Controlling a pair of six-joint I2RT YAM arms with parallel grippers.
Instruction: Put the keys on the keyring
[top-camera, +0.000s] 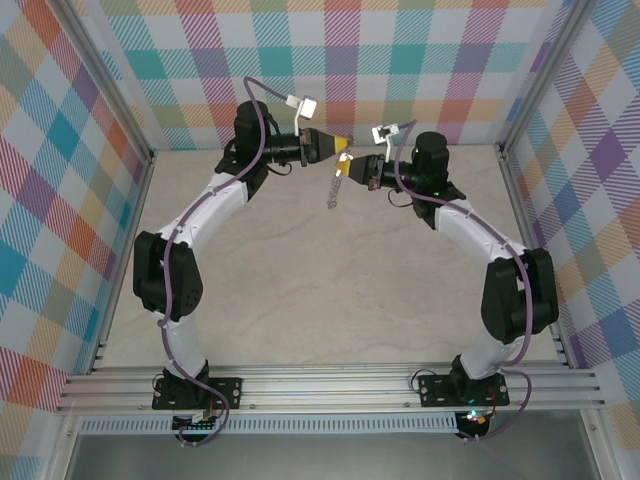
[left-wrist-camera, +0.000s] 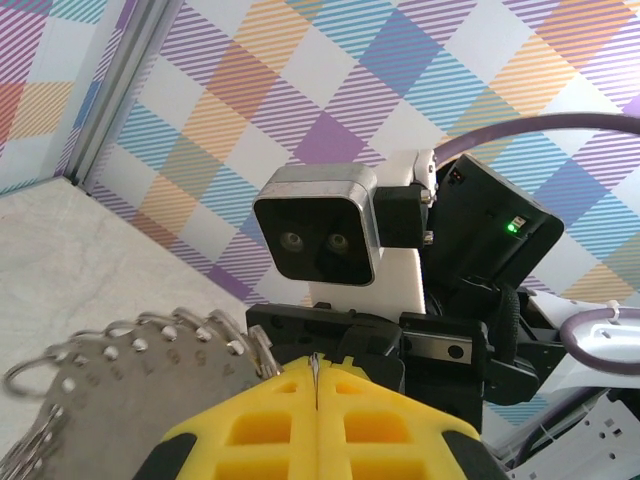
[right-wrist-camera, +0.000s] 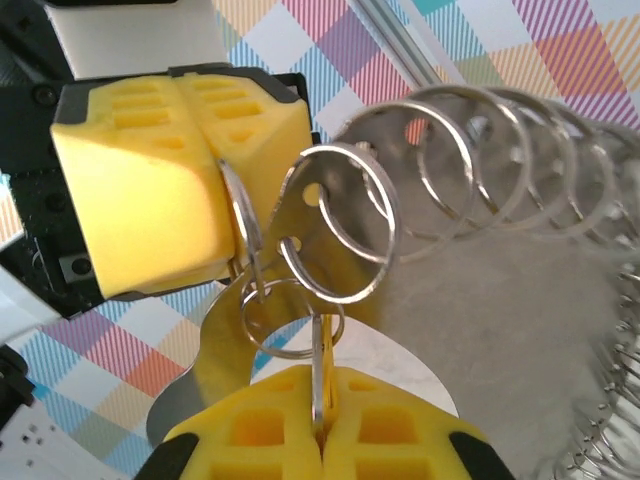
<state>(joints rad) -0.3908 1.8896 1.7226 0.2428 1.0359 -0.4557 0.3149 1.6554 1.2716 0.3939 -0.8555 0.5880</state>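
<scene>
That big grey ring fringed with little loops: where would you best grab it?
Probably pinch the keyring across its flat grey plate, coming in edge-on so the grip lands past the small loops. The plate is thin and flat; the loops hang loose and would likely swivel or slip.

The keyring (left-wrist-camera: 110, 400) is bare metal. Its flat plate is dull grey with a fine brushed grain, while the wire loops (right-wrist-camera: 340, 150) along its edge are polished and mirror-bright. The jaws of the left gripper (right-wrist-camera: 222, 190) and the right gripper (right-wrist-camera: 318, 385) are padded in matt yellow plastic moulded with shallow pockets. The surface (top-camera: 320, 290) looks like pale, matt marbled stone. The walls (top-camera: 60, 150) carry a flat, unglossy printed plaid. The near rails (top-camera: 330, 385) are satin aluminium.
</scene>
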